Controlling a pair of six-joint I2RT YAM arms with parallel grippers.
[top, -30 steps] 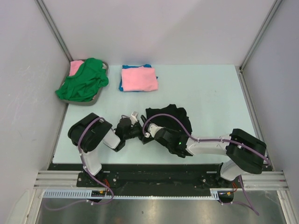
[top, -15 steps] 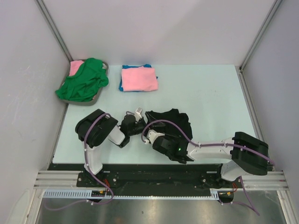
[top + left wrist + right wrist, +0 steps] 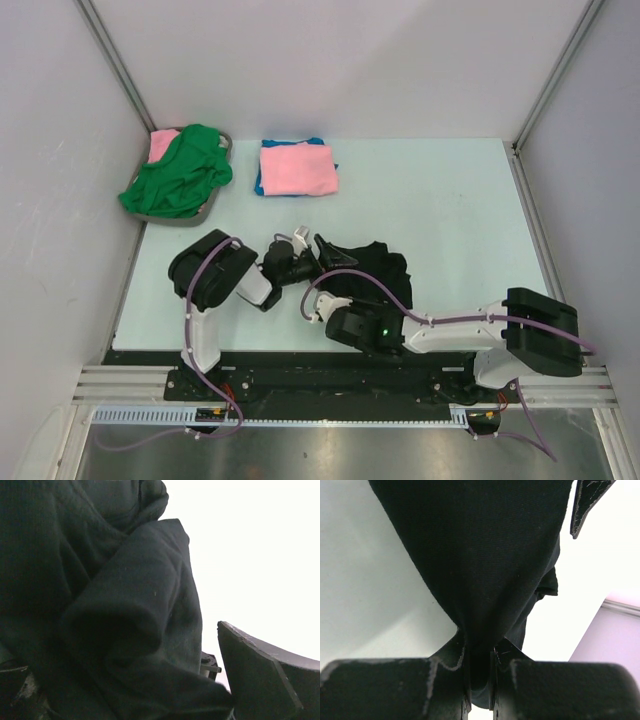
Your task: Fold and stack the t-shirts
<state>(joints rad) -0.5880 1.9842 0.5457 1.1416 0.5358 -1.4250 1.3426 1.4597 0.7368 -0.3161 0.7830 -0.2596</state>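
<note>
The black t-shirt (image 3: 368,264) lies bunched on the table in front of the arms. My right gripper (image 3: 318,301) is shut on a fold of it; in the right wrist view the cloth (image 3: 480,555) hangs pinched between the two fingers (image 3: 480,647). My left gripper (image 3: 311,249) is at the shirt's left edge. In the left wrist view black cloth (image 3: 100,610) fills the space up to the one clearly visible finger (image 3: 265,680), which stands wide of centre; the other finger is mostly hidden. A folded pink t-shirt (image 3: 297,168) lies on a blue one (image 3: 260,186).
A grey basket (image 3: 214,205) at the far left holds a crumpled green t-shirt (image 3: 178,172) and a pink one (image 3: 162,143). White walls with metal posts close the table on three sides.
My left gripper has moved right and away from me, into the black shirt's left edge. My right gripper has drawn the shirt's near edge towards the arms, bunching the shirt smaller.
</note>
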